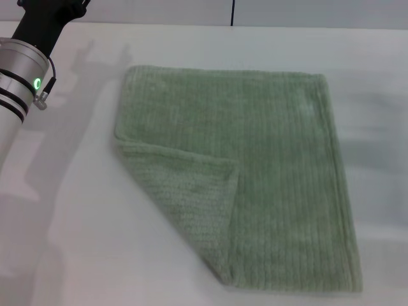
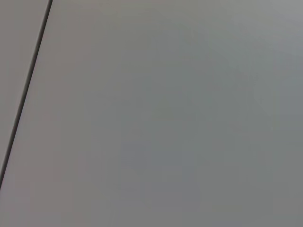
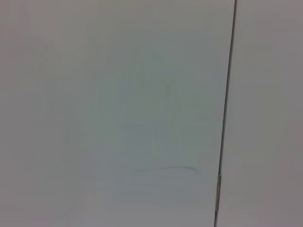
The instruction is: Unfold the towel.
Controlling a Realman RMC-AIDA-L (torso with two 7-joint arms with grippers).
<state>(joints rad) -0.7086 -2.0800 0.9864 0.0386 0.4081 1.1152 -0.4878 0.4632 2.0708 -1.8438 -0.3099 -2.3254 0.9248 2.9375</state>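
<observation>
The sage-green ribbed towel lies flat on the white table in the head view. Its near-left corner is folded over onto the cloth as a triangular flap. My left arm shows at the far left edge, raised and apart from the towel; its gripper is out of view. Nothing of my right arm appears in the head view. Both wrist views show only a plain grey surface with a dark seam.
The white table extends on all sides of the towel, with open surface to the left and right. A dark vertical seam marks the wall behind the table.
</observation>
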